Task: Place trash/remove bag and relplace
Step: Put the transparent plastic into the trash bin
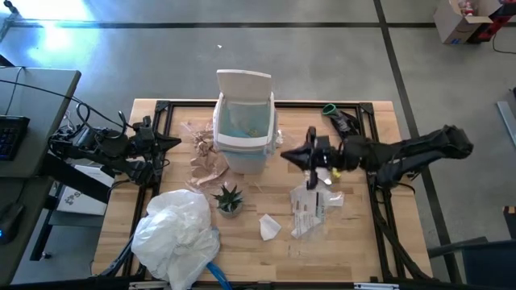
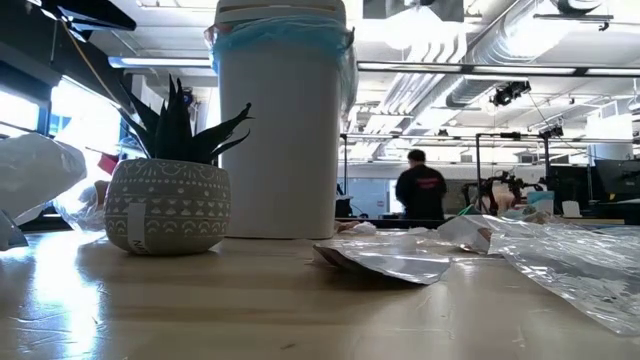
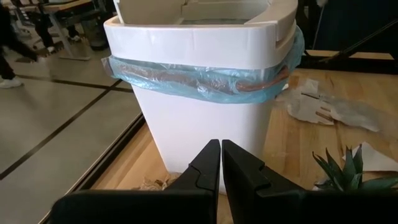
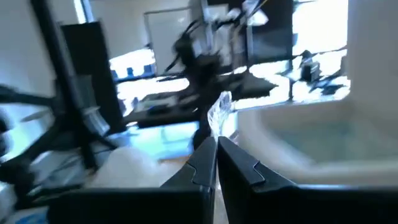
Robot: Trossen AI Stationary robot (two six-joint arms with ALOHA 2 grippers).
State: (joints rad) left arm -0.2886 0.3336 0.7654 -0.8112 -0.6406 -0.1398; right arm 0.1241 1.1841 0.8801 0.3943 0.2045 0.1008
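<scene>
From above, you saw crumpled brown paper (image 1: 206,157) left of the white bin (image 1: 244,121); the low view hid it. The crinkly light-blue bag (image 3: 205,81) lined the bin. Your left pincer (image 3: 221,155) was pressed together, empty. Your right pincer (image 4: 216,149) pinched a clear wrapper scrap (image 4: 219,112).

Grey concrete floor (image 1: 322,56) with dark seams, cardboard box (image 1: 458,20), ceiling ducts (image 2: 480,50), person (image 2: 420,190)
</scene>
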